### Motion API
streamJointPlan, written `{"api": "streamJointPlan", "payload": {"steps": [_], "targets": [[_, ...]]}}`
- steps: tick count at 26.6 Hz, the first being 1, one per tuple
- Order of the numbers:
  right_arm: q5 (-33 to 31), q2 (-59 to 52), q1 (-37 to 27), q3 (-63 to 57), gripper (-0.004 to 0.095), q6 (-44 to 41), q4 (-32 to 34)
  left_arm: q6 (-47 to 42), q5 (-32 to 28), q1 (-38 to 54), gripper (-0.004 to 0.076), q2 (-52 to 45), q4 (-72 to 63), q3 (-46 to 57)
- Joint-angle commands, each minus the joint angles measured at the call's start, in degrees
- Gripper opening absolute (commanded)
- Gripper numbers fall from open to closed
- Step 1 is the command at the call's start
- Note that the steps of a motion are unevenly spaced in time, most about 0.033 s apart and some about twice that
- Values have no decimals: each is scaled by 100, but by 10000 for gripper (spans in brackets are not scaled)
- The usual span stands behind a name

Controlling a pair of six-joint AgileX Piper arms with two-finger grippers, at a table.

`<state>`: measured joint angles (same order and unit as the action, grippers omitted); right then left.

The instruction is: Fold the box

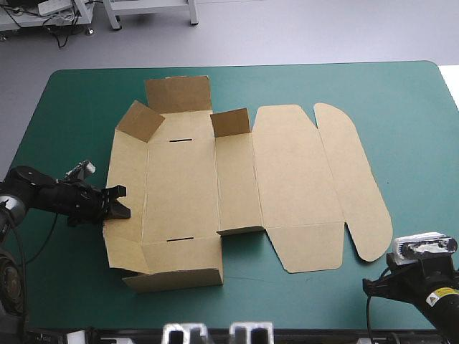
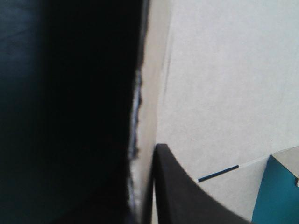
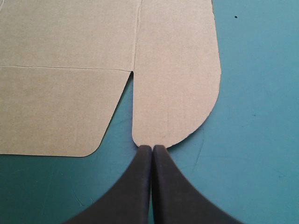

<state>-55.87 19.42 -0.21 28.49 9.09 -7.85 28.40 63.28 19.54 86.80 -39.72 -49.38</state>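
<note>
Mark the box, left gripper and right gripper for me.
box [image 1: 297,179]: high view, on the wide flat panel.
left gripper [image 1: 120,202]: high view, its tip at the box's left edge.
right gripper [image 3: 152,148]: right wrist view, where the shut fingertips meet.

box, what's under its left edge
One black finger of the left pincer seems to sit under the box there, board between the fingers. Anything else beneath the flat panels is covered.

I get bright, even light from above across the table [image 1: 401,107]. The box [image 1: 294,179] casts only short, soft shadows
</note>
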Motion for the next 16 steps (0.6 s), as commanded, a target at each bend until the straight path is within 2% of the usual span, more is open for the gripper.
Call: {"api": "streamJointPlan", "payload": {"steps": [1, 5, 7, 8, 12, 16], "targets": [[342, 100, 21, 149, -13, 56, -33, 139, 79, -49, -9, -153, -137, -150], [342, 100, 21, 149, -13, 56, -33, 666, 575, -49, -9, -153, -19, -663], [342, 100, 21, 149, -13, 56, -33, 935, 912, -49, -9, -153, 61, -1097], [342, 100, 21, 149, -13, 56, -33, 1003, 1097, -87, -9, -153, 270, -1645], [342, 100, 21, 149, -13, 56, -33, 1013, 1097, -359, -9, -153, 962, -2583], [342, 100, 21, 149, -13, 56, -33, 1198, 786, -1043, -9, -153, 1930, -3409]]}}
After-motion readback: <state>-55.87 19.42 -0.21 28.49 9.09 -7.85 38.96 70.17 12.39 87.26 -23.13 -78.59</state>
